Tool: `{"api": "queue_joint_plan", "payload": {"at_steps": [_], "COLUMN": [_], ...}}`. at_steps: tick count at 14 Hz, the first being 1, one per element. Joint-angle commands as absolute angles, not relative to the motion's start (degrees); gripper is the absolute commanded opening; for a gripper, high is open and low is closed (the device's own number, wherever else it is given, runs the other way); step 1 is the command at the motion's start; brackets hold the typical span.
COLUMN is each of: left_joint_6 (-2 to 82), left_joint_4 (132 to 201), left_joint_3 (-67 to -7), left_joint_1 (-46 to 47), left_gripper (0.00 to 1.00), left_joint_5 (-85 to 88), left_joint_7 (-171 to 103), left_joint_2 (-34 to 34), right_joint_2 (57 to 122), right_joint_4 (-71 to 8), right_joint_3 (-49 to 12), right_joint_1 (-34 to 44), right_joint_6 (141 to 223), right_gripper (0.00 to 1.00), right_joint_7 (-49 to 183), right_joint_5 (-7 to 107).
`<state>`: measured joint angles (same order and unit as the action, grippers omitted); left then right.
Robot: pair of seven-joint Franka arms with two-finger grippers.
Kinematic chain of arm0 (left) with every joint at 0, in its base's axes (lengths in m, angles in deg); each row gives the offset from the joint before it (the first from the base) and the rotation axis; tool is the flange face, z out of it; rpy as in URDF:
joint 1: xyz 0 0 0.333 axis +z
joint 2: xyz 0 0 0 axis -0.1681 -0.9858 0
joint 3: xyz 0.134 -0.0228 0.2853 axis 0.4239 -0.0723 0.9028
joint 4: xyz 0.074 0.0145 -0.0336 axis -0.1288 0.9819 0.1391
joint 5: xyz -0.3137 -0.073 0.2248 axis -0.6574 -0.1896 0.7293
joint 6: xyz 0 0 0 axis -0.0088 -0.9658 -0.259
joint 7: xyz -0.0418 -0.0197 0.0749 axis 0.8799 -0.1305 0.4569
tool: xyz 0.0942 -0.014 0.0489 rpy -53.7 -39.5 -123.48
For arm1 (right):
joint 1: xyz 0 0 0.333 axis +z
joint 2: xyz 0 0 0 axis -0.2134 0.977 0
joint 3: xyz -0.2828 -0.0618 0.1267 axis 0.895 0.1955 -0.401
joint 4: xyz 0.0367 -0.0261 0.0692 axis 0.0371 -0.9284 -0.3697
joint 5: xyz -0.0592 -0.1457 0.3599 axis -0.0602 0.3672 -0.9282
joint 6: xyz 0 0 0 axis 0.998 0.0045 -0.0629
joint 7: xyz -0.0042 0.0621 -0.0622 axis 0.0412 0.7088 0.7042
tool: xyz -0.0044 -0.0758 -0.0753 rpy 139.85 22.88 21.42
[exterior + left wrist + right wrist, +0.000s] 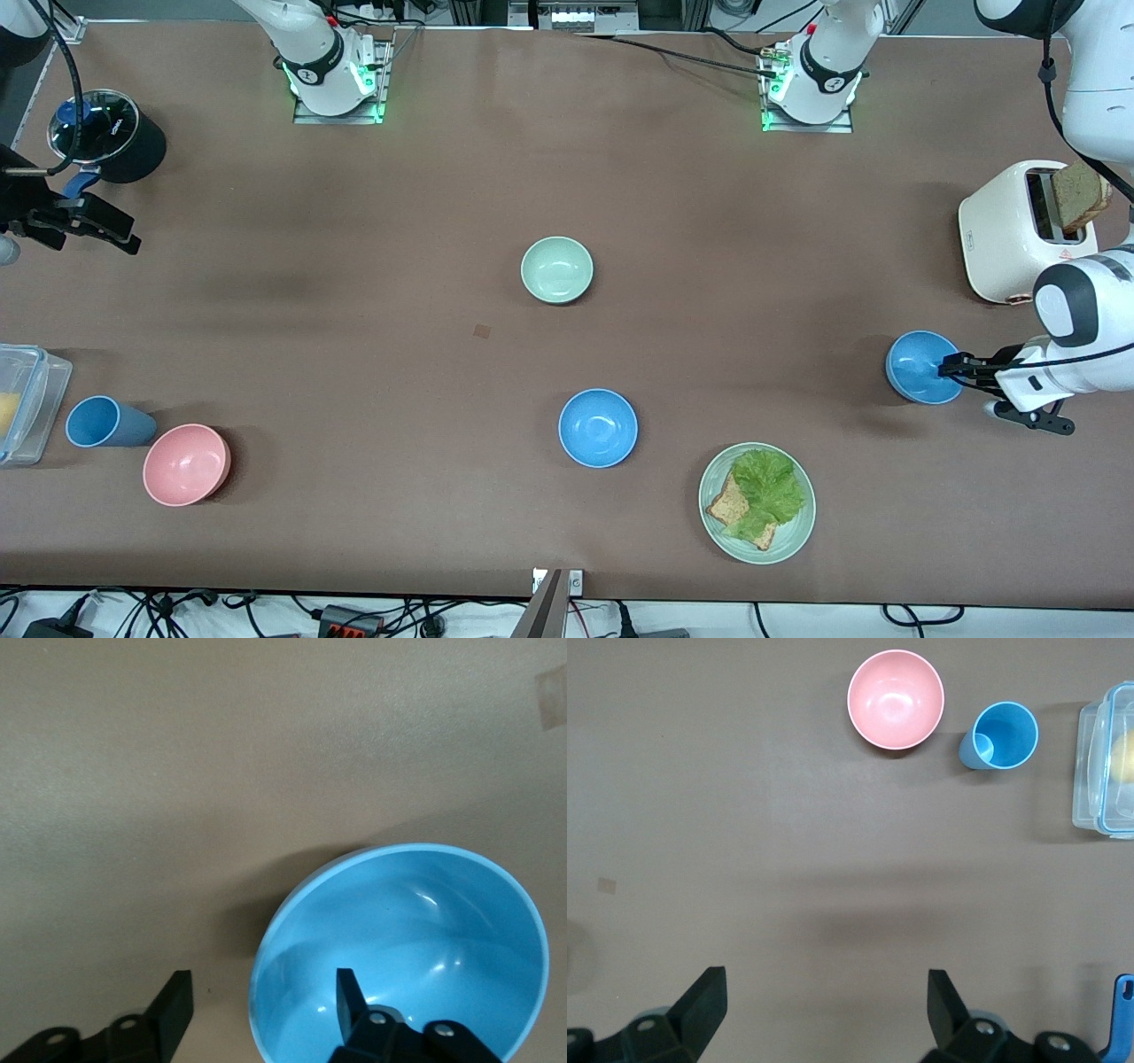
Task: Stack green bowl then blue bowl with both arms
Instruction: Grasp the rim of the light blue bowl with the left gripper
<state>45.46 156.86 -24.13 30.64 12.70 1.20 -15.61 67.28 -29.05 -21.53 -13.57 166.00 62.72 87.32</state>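
Green bowl sits empty at the middle of the bench, with nothing stacked in it; no stacking step is complete. One blue bowl stands near the left arm's end, below the toaster in the front view. The left gripper straddles its rim: one finger inside the bowl, the other outside, both apart and not clamped. A second blue bowl lies nearer the front camera than the green bowl, untouched. The right gripper waits over the right arm's end, fingers spread wide and empty. Remaining, by judgement: grasp, carry, and set a blue bowl into the green bowl.
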Motion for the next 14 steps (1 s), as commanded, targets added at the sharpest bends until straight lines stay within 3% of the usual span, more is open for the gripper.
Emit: {"api": "queue_joint_plan", "payload": {"at_steps": [1, 6, 14], "left_joint_6": [45.7, 45.7, 45.61], "left_joint_4": [155.96, 156.13, 156.22], "left_joint_3": [-24.5, -24.58, -24.76], "left_joint_1": [31.21, 31.12, 30.86], "left_gripper": [0.62, 0.32, 0.05], "left_joint_5": [13.58, 13.5, 13.58], "left_joint_7": [2.45, 2.45, 2.97], "left_joint_2": [-16.36, -16.36, -16.36], "right_joint_2": [66.54, 66.36, 65.48], "right_joint_4": [-29.29, -29.29, -29.29], "right_joint_3": [-21.69, -21.78, -21.78], "right_joint_1": [-13.73, -13.64, -13.64], "right_joint_6": [165.38, 165.29, 163.62], "right_gripper": [1.0, 1.0, 1.0], "right_joint_7": [63.81, 63.73, 64.34], "right_joint_5": [88.36, 89.33, 88.98]}}
